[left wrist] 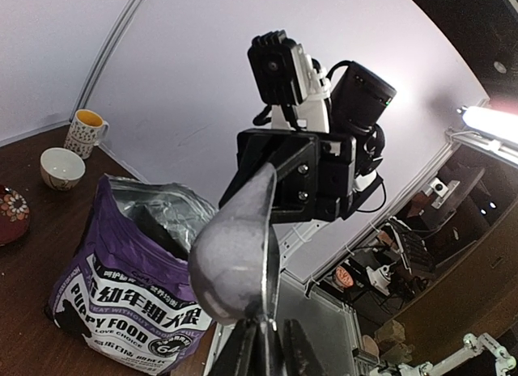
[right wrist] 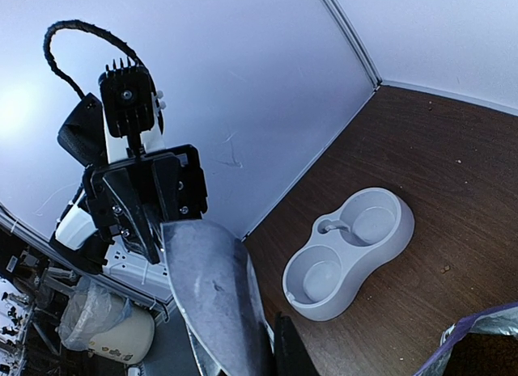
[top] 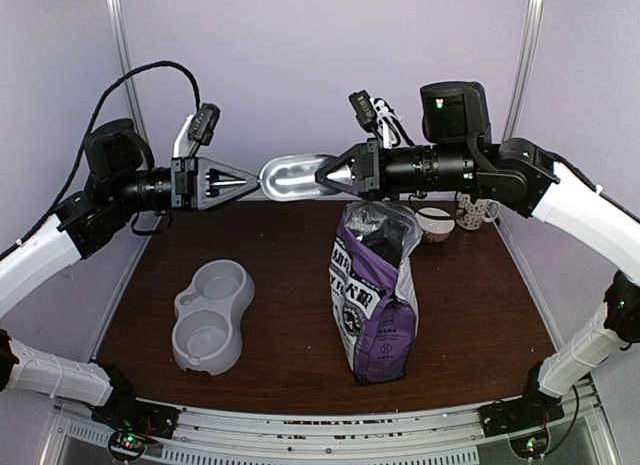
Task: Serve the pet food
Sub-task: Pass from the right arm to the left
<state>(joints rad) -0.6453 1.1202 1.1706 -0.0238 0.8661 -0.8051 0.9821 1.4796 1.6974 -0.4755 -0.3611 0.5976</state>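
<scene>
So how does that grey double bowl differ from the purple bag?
The grey double bowl is low and plain, and both its hollows look empty. The purple bag stands tall, is printed with lettering, and has its top open. The bowl sits to the left, the bag to the right. Both rest on the brown table.

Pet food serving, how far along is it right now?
Done: the purple bag stands open. In hand: left fingers and right fingers both pinch an empty metal scoop in mid-air. Left: scooping kibble from the bag and pouring it into the grey double bowl, which is bare.
</scene>
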